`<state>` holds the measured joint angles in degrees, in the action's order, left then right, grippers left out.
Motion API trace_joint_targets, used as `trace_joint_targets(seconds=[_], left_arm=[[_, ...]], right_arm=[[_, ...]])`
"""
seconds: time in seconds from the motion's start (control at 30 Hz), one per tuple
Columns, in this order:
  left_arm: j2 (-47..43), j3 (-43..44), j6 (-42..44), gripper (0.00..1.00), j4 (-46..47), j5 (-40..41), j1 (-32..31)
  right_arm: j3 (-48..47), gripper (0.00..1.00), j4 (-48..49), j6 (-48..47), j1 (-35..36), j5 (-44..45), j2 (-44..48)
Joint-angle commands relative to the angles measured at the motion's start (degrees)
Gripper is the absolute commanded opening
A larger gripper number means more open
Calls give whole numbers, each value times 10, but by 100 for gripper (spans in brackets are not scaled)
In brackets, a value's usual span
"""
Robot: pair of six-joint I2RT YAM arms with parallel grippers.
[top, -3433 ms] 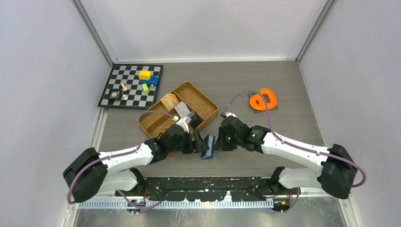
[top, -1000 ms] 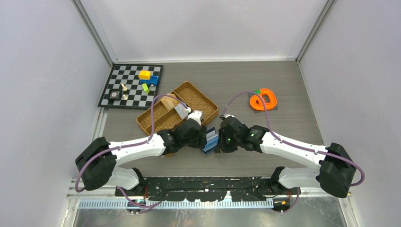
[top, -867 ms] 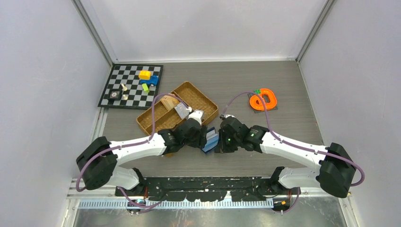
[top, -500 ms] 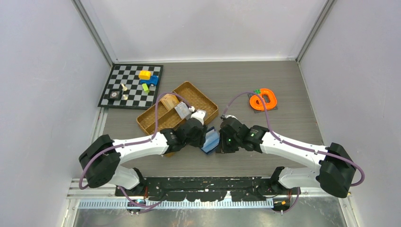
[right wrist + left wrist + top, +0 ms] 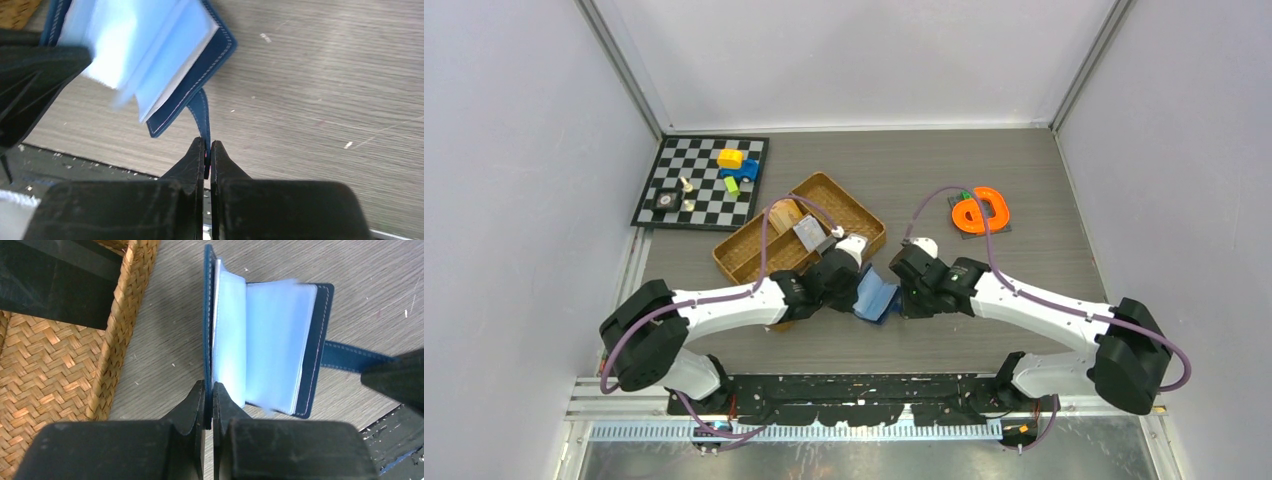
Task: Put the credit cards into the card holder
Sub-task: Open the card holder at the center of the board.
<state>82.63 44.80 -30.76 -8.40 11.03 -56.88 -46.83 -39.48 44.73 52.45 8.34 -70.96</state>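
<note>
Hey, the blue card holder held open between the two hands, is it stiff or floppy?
Probably floppy: the card holder is spread only by the left hand pinching one cover and the right hand pinching its snap tab, and its pale sleeves fan loosely. Likely light; it may fold shut if released.

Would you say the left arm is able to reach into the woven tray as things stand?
Probably not yet. The tray lies right beside the left gripper, but that gripper is shut on the wallet while the right gripper pinches its strap, so it would have to let go first.
</note>
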Motion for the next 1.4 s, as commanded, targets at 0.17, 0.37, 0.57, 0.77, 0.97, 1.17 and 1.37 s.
trace_joint_targets(seconds=[0.17, 0.37, 0.57, 0.77, 0.97, 1.17, 1.37], left_arm=[[-43, -59, -141, 0, 49, -47, -9], [-51, -100, -206, 0, 76, -42, -11], [-55, -116, -237, 0, 88, -46, -12], [-63, -128, -250, 0, 105, -51, -12], [-76, -139, -258, 0, 108, -49, -12], [-88, -143, -259, 0, 107, -48, -14], [-90, -145, -259, 0, 105, -47, -14]], right_arm=[[-23, 0, -2, -56, -114, 59, -37], [-42, 6, -3, -80, -143, 44, -48], [-60, 44, -27, -66, -137, 17, 18], [-62, 43, 10, -34, -97, -25, 67], [-80, 46, 37, -10, -10, 15, 24], [-91, 44, 70, -10, 20, 10, -31], [-93, 42, 31, 6, 42, 66, -74]])
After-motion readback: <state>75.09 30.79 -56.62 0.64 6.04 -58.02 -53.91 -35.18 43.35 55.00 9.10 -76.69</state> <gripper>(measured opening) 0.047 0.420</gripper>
